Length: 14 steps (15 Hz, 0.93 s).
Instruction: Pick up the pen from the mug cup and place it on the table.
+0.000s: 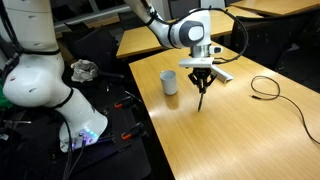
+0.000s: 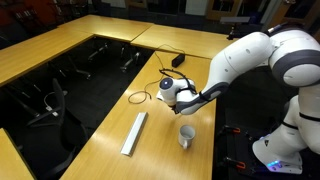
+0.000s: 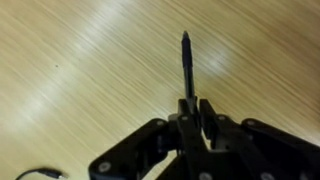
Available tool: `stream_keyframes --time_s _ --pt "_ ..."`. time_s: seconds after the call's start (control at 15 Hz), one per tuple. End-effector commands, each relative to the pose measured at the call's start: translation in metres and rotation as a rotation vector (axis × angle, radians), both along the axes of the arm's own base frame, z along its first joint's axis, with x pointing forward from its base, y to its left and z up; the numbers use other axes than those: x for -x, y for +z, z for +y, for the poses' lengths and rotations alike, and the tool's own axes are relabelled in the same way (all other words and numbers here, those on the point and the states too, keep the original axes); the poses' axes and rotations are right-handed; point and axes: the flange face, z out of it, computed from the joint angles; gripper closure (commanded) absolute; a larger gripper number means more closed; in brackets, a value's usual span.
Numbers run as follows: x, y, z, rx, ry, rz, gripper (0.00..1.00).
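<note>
Black and slim, the pen (image 3: 187, 65) is sticking out from between the fingertips of the gripper (image 3: 192, 112), whose jaws are pinching nearly closed on its upper end, as the wrist view is showing. In an exterior view the gripper (image 1: 201, 80) is pointing straight down and the pen (image 1: 200, 97) is hanging upright beneath it, tip towards the wooden table (image 1: 200, 140). The tip seems to be hovering just clear of the wood, though the picture is too small to be sure. The pen is thus out of the mug, over bare tabletop. Just beside the gripper, the pale mug (image 1: 170, 82) is standing upright on the table, apart from the pen; it is also showing in an exterior view (image 2: 186, 135), near the arm's wrist. On the other side of the gripper from the mug, a flat grey bar (image 1: 222, 74) is lying on the wood. Further out beyond the bar, a black cable (image 1: 265, 88) is curling across the table, and one end of it (image 3: 45, 173) is peeking into the wrist view's lower corner.
</note>
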Motion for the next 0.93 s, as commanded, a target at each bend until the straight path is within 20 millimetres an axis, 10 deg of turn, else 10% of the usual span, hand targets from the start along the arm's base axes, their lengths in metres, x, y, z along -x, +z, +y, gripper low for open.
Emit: stream_keyframes --time_s 0.0,0.53,0.87 --pt "-0.009 0.000 0.001 -0.021 -0.024 -0.051 0.57" --pt "0.006 0.033 0.019 -0.155 -0.108 -0.126 0.02" --pt "0.030 0.081 0.032 -0.191 -0.160 -0.237 0.00"
